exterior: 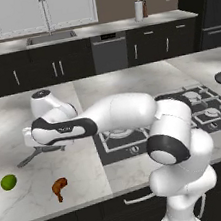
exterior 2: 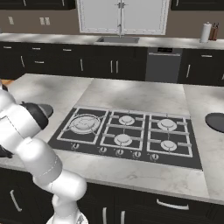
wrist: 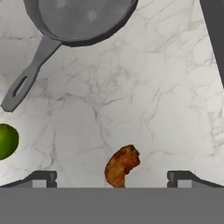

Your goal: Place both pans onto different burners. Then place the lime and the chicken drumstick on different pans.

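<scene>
Pans are sitting apart on the marble surface [exterior: 129, 87], off the black cooktop [exterior 2: 131, 131] that is lying between them with its burners [exterior 2: 85, 124] bare under the grates. In the hand view the mid-grey pan [wrist: 78, 19] is lying on the marble with its long handle slanting away from the bowl, and in the left base view that handle is poking out from under the white arm [exterior: 118, 114], which is stretching over this part of the marble. Right of the cooktop, the darker pan [exterior 2: 215, 121] is resting at the picture's edge. Near the front edge, the chicken drumstick [exterior: 59, 188] and the lime [exterior: 8, 182] are lying close together, not touching. Above the drumstick, the claw [wrist: 112, 177] is hanging wide open, holding nothing.
</scene>
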Tool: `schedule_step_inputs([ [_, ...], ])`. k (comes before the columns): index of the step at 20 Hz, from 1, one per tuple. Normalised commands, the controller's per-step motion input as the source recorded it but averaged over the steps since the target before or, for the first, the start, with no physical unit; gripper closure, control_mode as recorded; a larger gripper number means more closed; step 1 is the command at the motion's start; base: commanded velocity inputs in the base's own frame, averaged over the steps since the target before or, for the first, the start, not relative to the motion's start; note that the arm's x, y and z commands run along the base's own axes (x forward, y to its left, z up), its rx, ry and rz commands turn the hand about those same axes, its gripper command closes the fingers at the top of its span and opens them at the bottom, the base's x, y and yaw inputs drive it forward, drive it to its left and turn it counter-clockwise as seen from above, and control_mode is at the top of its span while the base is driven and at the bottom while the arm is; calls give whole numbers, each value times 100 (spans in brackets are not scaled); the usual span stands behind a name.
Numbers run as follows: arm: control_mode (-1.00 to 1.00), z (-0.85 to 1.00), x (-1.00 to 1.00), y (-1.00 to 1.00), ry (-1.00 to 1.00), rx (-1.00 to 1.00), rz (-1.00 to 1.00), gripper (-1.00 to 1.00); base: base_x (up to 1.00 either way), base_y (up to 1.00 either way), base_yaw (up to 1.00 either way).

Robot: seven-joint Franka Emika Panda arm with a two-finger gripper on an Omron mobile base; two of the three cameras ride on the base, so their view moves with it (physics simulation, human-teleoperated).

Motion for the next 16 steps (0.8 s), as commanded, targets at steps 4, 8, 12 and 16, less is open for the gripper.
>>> schedule_step_inputs([
  [4, -100, -9, 16, 14, 0, 0, 0, -100, 0, 0, 0],
  [8, -100, -9, 18, 15, 0, 0, -1, -100, 0, 0, 0],
  [12, -100, -8, 16, 14, 0, 0, -1, -100, 0, 0, 0],
  [16, -100, -6, 12, 14, 0, 0, -1, -100, 0, 0, 0],
])
